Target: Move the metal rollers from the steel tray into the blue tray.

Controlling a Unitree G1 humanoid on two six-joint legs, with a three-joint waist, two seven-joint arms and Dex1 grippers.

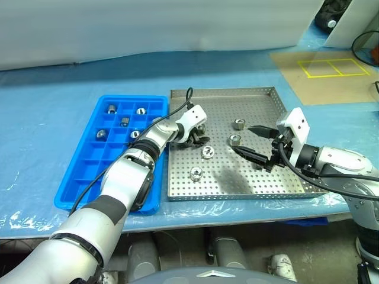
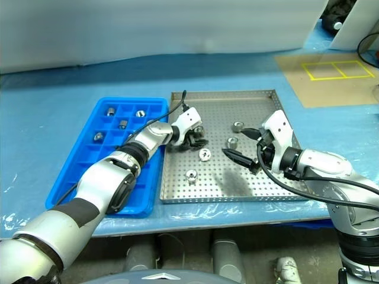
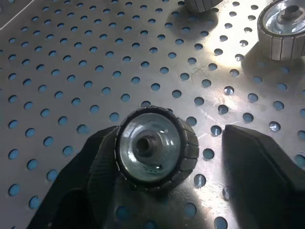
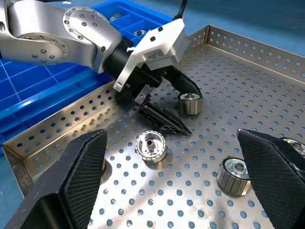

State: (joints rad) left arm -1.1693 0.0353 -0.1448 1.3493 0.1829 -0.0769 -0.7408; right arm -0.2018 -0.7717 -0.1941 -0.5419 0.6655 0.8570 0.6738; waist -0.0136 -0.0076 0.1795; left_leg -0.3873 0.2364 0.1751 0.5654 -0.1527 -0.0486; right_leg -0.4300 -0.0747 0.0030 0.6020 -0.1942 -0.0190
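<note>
I see the left end effector partly spread around one metal roller on the steel tray, one finger touching. The right end effector hovers wide, empty. The blue tray holds rollers.

Nine metal rollers; steel tray; blue tray.

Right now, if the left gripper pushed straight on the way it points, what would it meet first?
The small shiny ribbed metal roller between the left gripper's parted black fingers, one finger seemingly touching it; beyond lies the grey perforated steel tray floor.
</note>
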